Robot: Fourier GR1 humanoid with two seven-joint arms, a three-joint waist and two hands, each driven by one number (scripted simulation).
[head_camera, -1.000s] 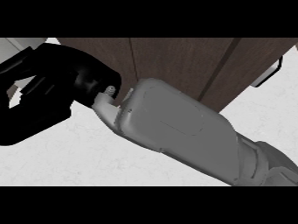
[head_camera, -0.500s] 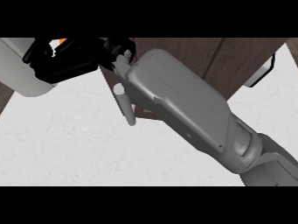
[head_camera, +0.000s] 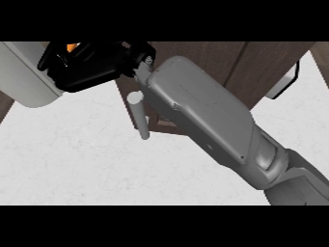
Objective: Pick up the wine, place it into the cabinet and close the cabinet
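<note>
- the right hand (head_camera: 95, 65) is showing at the top left of the head view, its grey forearm (head_camera: 210, 120) running up to it from the lower right corner.
- the black fingers are curling inward around something, and only a small orange patch (head_camera: 72, 47) is peeking out between them at the top edge.
- i cannot tell whether that patch belongs to the wine; no bottle is showing anywhere else, so my judgement is that the hand is carrying it, mostly hidden.
- the hand is hanging just beside a pale grey rounded panel (head_camera: 17, 72) at the upper left; what that panel is, i cannot say.
- behind the forearm the dark wood cabinet (head_camera: 224, 62) is filling the top of the view, with a pale bar handle (head_camera: 138, 116) standing out just left of the forearm.
- a second pale handle (head_camera: 289, 82) is showing further right, at the edge of the wood.
- the left hand is not showing at all.
- the white counter (head_camera: 74, 164) is stretching out below everything.
- judging the stage: the placing step looks under way, and the closing is not yet done.
- the risk from here: the forearm is sitting very close to the bar handle, so a swing of the arm could knock it and shove the door.
- another worry: with the hand hiding its load, a tilted bottle could catch an edge on the way in.
</note>
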